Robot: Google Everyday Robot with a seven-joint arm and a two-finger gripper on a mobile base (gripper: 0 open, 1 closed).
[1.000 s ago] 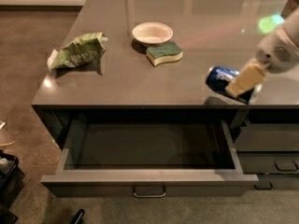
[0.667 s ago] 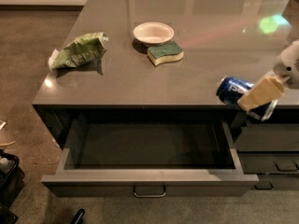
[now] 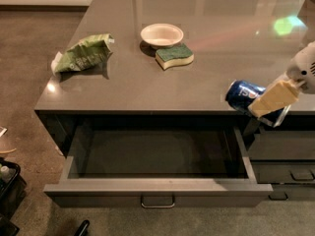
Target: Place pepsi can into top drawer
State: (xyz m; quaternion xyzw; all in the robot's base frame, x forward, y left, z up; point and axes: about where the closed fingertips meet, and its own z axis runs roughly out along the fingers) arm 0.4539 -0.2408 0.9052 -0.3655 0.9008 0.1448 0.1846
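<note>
The pepsi can (image 3: 243, 95), dark blue with white lettering, is held on its side in my gripper (image 3: 266, 104) at the right, above the counter's front edge. The gripper's tan fingers (image 3: 273, 98) are shut on the can, and the white arm reaches in from the right edge. The top drawer (image 3: 157, 188) stands pulled wide open below the counter, dark grey with a small metal bar handle at the centre of its front. Its inside shows nothing in it. The can is above and just right of the drawer's right rear corner.
On the grey counter (image 3: 147, 87) lie a crumpled green bag (image 3: 82, 54) at the left, a white bowl (image 3: 162, 35) and a green-and-yellow sponge (image 3: 174, 56) near the middle. Narrower grey drawers (image 3: 283, 163) are shut at the right. Brown floor lies to the left.
My gripper has carried the pepsi can forward, from over the counter top to its front edge near the drawer's right side. Nothing else has moved.
</note>
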